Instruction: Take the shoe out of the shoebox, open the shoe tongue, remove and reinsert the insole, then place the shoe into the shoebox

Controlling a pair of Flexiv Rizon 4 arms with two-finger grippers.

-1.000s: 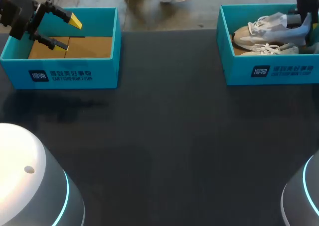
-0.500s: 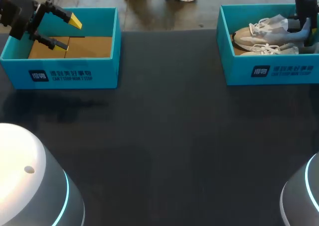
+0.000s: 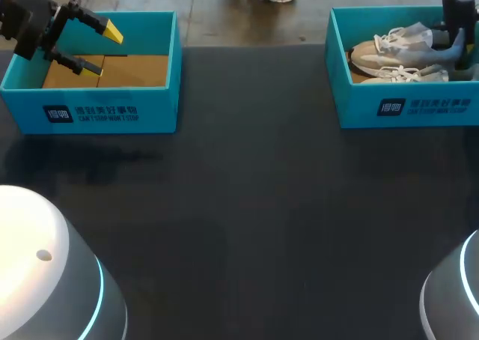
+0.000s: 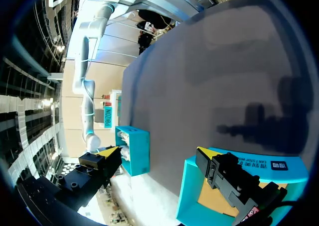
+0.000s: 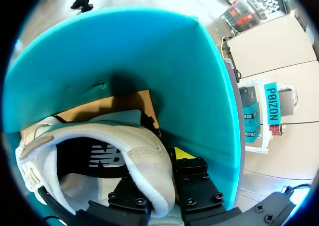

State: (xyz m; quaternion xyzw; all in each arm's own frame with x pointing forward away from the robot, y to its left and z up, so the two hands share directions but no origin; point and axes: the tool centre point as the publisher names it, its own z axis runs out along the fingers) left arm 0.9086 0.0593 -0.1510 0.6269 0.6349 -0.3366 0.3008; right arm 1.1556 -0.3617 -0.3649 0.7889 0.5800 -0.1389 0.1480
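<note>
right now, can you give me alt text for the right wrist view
The right gripper is shut on the heel of a cream shoe, one finger inside, one outside, within a teal shoebox. The shoe's dark interior faces the camera; brown cardboard lines the box floor.

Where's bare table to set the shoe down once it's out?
The dark table between the left shoebox and right shoebox, and all in front of them, is bare. The right shoebox is crowded: shoes and right gripper.

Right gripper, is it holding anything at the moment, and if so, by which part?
Yes. The right gripper holds a shoe by its heel collar, with one finger inside the shoe and the other outside.
</note>
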